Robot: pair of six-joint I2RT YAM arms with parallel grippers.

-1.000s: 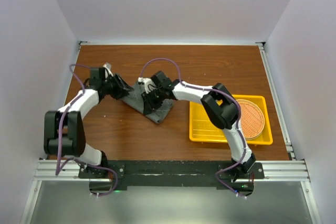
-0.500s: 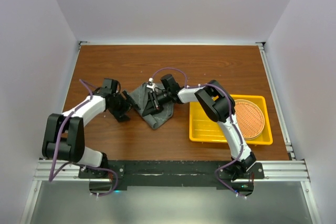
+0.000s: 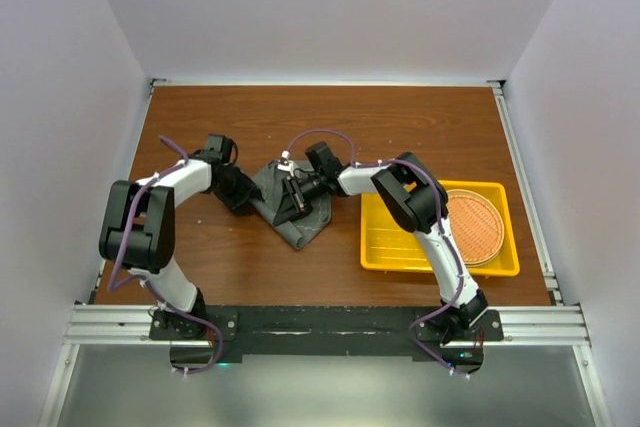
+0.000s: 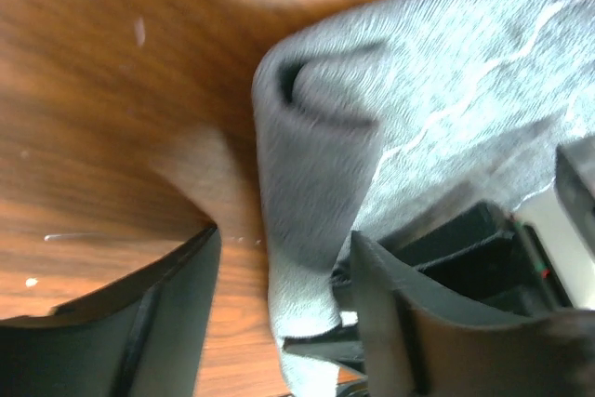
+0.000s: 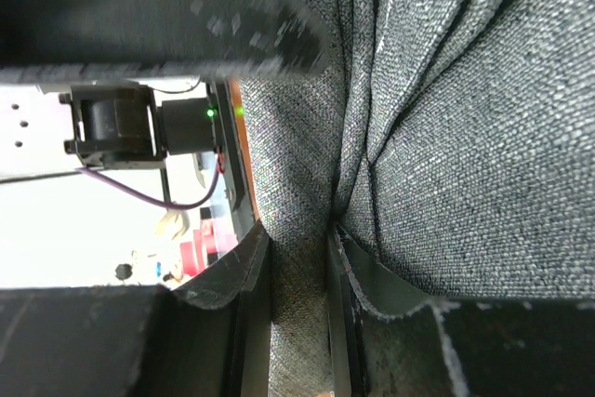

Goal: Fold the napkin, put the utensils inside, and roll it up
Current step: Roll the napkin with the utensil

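Top view: sitting high behind the mounting rail (image 3: 320,322), looking steeply down, taking in the whole desk (image 3: 400,117) from far off.

Left wrist view: riding on the left tool (image 4: 284,237), aiming down past its own fingers (image 4: 167,323), very close, partly blurring.

Right wrist view: riding on the right tool (image 5: 297,234), sitting almost against the cloth.

All three are sharing the napkin (image 3: 290,205) at mid-desk. Each wrist view is also catching black hardware beyond it.

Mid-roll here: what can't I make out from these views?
- Utensils: seen in no view; whether folds of the napkin hide them is unknown.
- Left wrist view: its rolled end is blurred; whether the left gripper touches it is unclear.
- Top view: the right gripper covers the napkin's middle.
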